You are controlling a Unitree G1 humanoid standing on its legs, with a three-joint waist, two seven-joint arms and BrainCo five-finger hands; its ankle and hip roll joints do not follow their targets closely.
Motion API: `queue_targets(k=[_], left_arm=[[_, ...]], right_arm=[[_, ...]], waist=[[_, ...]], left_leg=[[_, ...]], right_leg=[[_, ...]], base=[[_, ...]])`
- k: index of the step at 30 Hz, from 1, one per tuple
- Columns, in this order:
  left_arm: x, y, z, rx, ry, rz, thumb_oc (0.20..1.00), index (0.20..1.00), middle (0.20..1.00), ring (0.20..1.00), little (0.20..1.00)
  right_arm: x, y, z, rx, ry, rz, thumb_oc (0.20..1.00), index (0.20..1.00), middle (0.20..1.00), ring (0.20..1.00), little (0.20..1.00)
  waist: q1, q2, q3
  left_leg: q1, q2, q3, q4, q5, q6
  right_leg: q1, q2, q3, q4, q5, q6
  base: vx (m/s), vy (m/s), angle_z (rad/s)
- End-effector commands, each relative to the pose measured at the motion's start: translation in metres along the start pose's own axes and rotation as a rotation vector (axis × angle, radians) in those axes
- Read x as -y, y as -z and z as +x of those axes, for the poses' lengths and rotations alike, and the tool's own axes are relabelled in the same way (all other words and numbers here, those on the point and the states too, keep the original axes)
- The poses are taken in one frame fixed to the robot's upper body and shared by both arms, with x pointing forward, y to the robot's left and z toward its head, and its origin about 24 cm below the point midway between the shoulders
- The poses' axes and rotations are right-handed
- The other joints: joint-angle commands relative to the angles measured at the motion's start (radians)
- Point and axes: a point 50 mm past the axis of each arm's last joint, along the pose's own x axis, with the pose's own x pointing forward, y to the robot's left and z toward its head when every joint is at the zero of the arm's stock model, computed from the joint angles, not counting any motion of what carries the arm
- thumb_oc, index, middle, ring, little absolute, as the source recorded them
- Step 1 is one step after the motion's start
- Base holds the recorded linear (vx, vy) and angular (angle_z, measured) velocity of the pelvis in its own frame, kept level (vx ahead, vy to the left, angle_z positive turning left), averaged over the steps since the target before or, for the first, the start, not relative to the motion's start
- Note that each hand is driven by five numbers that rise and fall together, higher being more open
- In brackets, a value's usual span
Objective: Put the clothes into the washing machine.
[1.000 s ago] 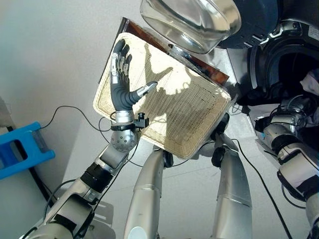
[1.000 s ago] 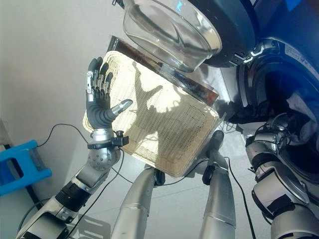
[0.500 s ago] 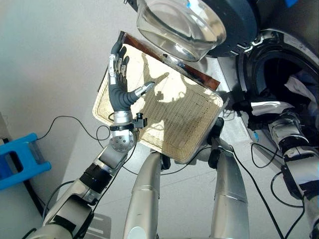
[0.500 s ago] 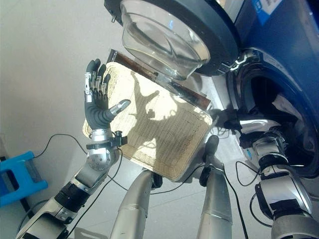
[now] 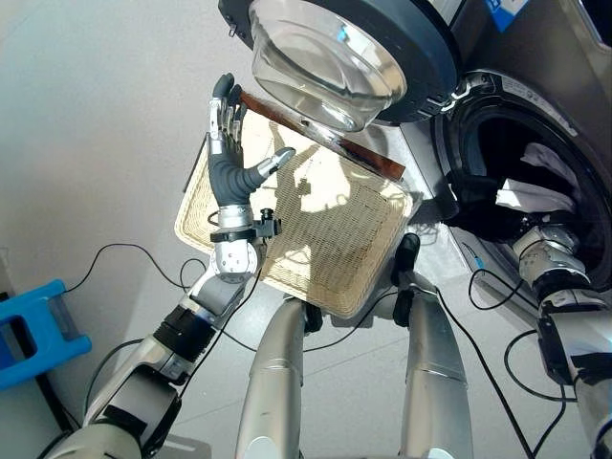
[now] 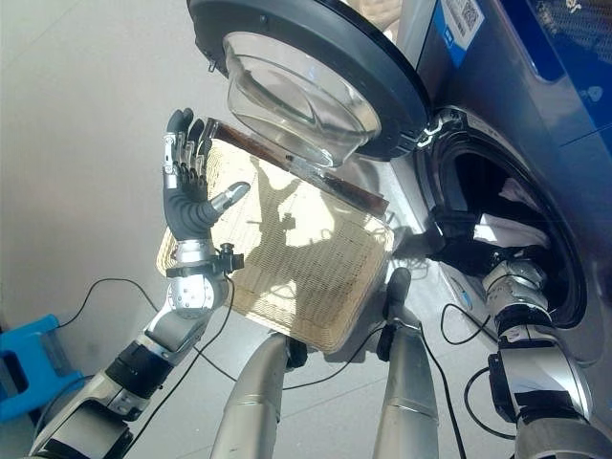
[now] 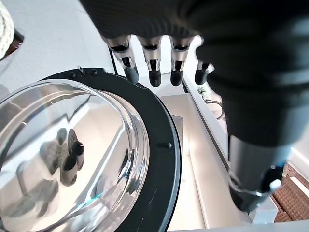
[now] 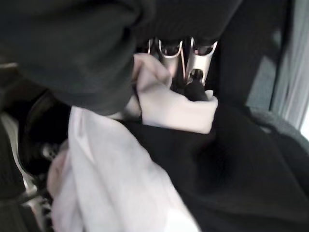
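Observation:
The washing machine's round glass door (image 5: 330, 57) hangs open beside the dark drum (image 5: 507, 143). White and dark clothes (image 5: 540, 163) lie inside the drum. My right arm (image 5: 547, 256) reaches in through the opening. In the right wrist view my right hand (image 8: 171, 50) has its fingers and thumb pinched on a white cloth (image 8: 169, 106), with dark cloth (image 8: 231, 159) under it. A flat wicker basket (image 5: 325, 249) with nothing in it lies in front of the machine. My left hand (image 5: 229, 177) is raised over the basket's left edge with straight fingers, just under the door glass (image 7: 63, 159).
A blue plastic stool (image 5: 29, 330) stands on the grey floor at the lower left. The open door overhangs the far end of the basket. The machine's blue-grey front (image 6: 535, 105) takes up the right side.
The camera has tilted up towards the machine. My right arm has gone further into the drum with the white cloth. My left hand stays raised and open.

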Motion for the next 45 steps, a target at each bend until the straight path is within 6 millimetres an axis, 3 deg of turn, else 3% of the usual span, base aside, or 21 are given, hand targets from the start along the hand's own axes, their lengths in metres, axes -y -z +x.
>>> queue_targets(k=[1, 10, 11, 20, 36, 45], left_arm=[[-0.001, -0.004, 0.011, 0.034, -0.025, -0.031, 1.0, 1.0, 1.0, 1.0, 1.0], [0.002, -0.001, 0.016, 0.015, -0.016, -0.034, 1.0, 1.0, 1.0, 1.0, 1.0], [0.003, -0.001, 0.017, 0.013, -0.019, -0.035, 1.0, 1.0, 1.0, 1.0, 1.0], [0.004, -0.003, 0.015, 0.006, -0.023, -0.064, 1.0, 1.0, 1.0, 1.0, 1.0], [-0.012, -0.009, 0.008, -0.011, -0.034, -0.033, 1.0, 1.0, 1.0, 1.0, 1.0], [-0.024, -0.011, 0.001, -0.026, -0.051, -0.017, 1.0, 1.0, 1.0, 1.0, 1.0]], right_arm=[[-0.008, -0.025, 0.0, 0.027, -0.043, 0.278, 0.2, 0.2, 0.2, 0.2, 0.2], [-0.036, -0.033, -0.01, -0.081, -0.139, 0.67, 0.2, 0.2, 0.2, 0.2, 0.2], [-0.038, -0.038, -0.012, -0.087, -0.122, 0.796, 0.2, 0.2, 0.2, 0.2, 0.2], [-0.032, -0.054, -0.014, -0.016, -0.04, 1.254, 0.2, 0.2, 0.2, 0.2, 0.2], [0.008, -0.101, -0.009, 0.229, 0.118, 1.411, 0.2, 0.2, 0.2, 0.2, 0.2], [0.054, -0.126, 0.0, 0.362, 0.255, 1.429, 0.2, 0.2, 0.2, 0.2, 0.2]], waist=[[0.015, 0.027, -0.017], [0.028, 0.032, -0.017], [0.031, 0.037, -0.017], [0.033, 0.062, -0.017], [0.021, 0.058, -0.017], [0.014, 0.054, -0.017]], left_leg=[[0.064, -0.033, 0.008, 0.02, -0.138, -0.076], [0.066, -0.045, -0.004, 0.023, -0.137, -0.078], [0.07, -0.047, -0.003, 0.025, -0.138, -0.078], [0.08, -0.057, -0.003, 0.034, -0.146, -0.081], [0.09, -0.047, 0.009, 0.027, -0.139, -0.085], [0.091, -0.037, 0.016, 0.026, -0.135, -0.092]], right_leg=[[0.018, 0.011, -0.077, 0.089, -0.078, 0.08], [0.028, 0.014, -0.082, 0.098, -0.087, 0.073], [0.031, 0.013, -0.081, 0.105, -0.094, 0.071], [0.037, 0.007, -0.074, 0.129, -0.116, 0.068], [0.042, 0.008, -0.072, 0.135, -0.12, 0.068], [0.043, 0.005, -0.077, 0.137, -0.124, 0.065]], base=[[0.0, 0.0, 0.0], [0.0, -0.008, 0.0], [0.0, 0.0, 0.0], [0.0, -0.001, 0.01], [0.01, -0.012, 0.01], [0.0, -0.026, 0.01]])
